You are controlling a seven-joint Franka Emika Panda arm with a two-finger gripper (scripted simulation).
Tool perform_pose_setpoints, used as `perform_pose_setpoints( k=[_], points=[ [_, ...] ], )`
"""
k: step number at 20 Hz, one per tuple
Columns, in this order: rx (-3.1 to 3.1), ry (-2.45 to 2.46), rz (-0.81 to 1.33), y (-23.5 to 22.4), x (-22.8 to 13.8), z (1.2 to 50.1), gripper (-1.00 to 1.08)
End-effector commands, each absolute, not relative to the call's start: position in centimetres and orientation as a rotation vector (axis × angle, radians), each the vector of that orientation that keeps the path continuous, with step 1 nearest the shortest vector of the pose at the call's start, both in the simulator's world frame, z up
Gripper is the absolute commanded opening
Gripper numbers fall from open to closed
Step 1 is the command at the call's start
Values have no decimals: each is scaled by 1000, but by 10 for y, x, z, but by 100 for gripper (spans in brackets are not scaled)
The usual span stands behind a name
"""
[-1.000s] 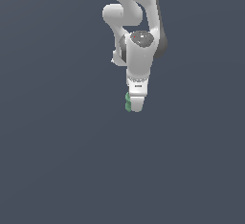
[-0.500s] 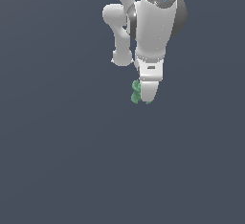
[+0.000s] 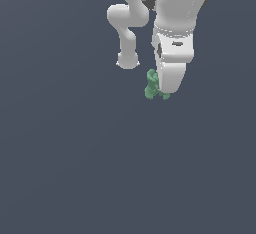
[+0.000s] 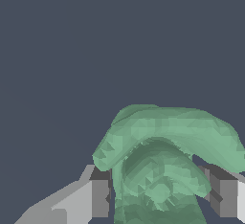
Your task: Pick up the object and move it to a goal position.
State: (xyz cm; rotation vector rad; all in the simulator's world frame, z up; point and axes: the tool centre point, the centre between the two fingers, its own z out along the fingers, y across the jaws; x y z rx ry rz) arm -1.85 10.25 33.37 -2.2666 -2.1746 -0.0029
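Observation:
The object is a small lumpy matte green thing. It sticks out at the tip of my white gripper in the exterior view, against a plain dark grey background. In the wrist view the green object fills the space between my two fingers, which press on it from both sides. My gripper is shut on the object and holds it off the ground. Part of the object is hidden behind the gripper in the exterior view.
The white arm fills the upper part of the exterior view, with a bent link towards the exterior view's left. Only flat dark grey ground surrounds it.
The gripper with the green object has risen and come closer to the exterior camera, so the arm looks larger. The grip on the object is unchanged.

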Motion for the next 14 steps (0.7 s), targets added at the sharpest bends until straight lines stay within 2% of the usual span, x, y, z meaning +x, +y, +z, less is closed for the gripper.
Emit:
perform_pose_setpoints(
  k=[1, 14],
  points=[
    [-2267, -2173, -1, 106, -14, 348, -100],
    [-2269, -2173, 0, 113, -3, 376, -100]
  ],
)
